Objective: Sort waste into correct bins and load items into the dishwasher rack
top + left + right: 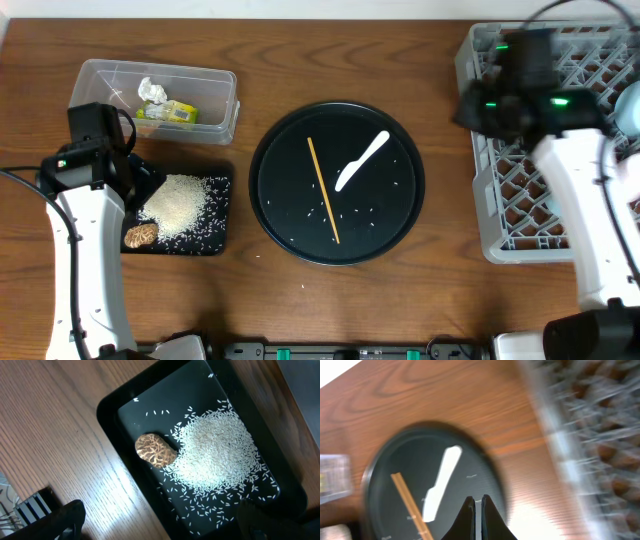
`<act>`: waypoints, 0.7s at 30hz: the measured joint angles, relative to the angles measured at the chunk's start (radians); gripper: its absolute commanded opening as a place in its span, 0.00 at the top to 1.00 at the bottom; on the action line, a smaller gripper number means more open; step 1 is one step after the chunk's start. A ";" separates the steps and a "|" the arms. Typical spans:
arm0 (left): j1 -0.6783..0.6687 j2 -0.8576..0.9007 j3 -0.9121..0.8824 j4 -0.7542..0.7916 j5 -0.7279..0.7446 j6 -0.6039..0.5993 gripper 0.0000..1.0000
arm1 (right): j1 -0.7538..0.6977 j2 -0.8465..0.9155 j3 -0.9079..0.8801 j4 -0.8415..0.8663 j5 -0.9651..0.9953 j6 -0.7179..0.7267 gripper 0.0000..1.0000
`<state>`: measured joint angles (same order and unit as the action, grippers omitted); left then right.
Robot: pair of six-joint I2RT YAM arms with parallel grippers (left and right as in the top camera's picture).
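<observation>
Left gripper (160,512) is wide open with nothing in it. The two fingertips show at the bottom corners of the left wrist view, hanging over the black rectangular tray (220,236), which sits near the left edge of the table (440,300). The rice (215,450) is heaped in the middle of that tray, with stray grains fanned around the heap. The brown lump (155,451) touches the side of the heap, on the tray floor. The clear tub (228,100) is just beyond the tray, toward the far-left corner. In it are the tissue (151,91) and, beside it, the yellow-green wrapper (178,112). The round black tray (285,150) is mid-table, well apart from both bins. The chopstick (323,190) lies flat on it, running far to near. The knife (362,160) lies diagonally beside the chopstick, not touching it. A few loose grains are scattered on the round tray floor, and a couple lie on the wood near its front rim. The rack (482,170) is at the right edge. The right arm (580,190) is over it, its dark wrist above the rack's far-left corner. Right gripper (478,510) has its fingers pinched almost together, only a sliver of gap, gripping nothing. Its wrist view is blurred, with the round tray, knife and chopstick below and the rack lattice to the right. The right arm hides much of the rack floor, so I can't tell what's loaded in it.
</observation>
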<state>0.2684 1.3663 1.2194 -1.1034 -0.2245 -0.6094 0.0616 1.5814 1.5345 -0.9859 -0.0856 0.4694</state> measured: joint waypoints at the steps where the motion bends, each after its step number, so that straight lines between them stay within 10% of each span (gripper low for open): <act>1: 0.000 0.000 0.000 0.000 0.000 0.000 0.02 | -0.030 -0.001 0.000 -0.017 0.000 -0.032 0.98; 4: 0.000 0.000 0.000 0.000 0.000 0.000 0.02 | -0.096 0.003 0.000 -0.074 -0.034 -0.093 0.77; 7: 0.000 0.000 0.000 0.000 0.000 0.000 0.02 | -0.107 0.008 0.000 -0.101 -0.126 -0.122 0.27; 21: 0.000 0.000 0.000 0.000 0.000 0.000 0.02 | 0.392 0.176 -0.053 0.106 -0.082 0.309 0.32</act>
<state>0.2684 1.3663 1.2194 -1.1034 -0.2245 -0.6098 0.4534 1.7576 1.4818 -0.8803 -0.1680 0.7788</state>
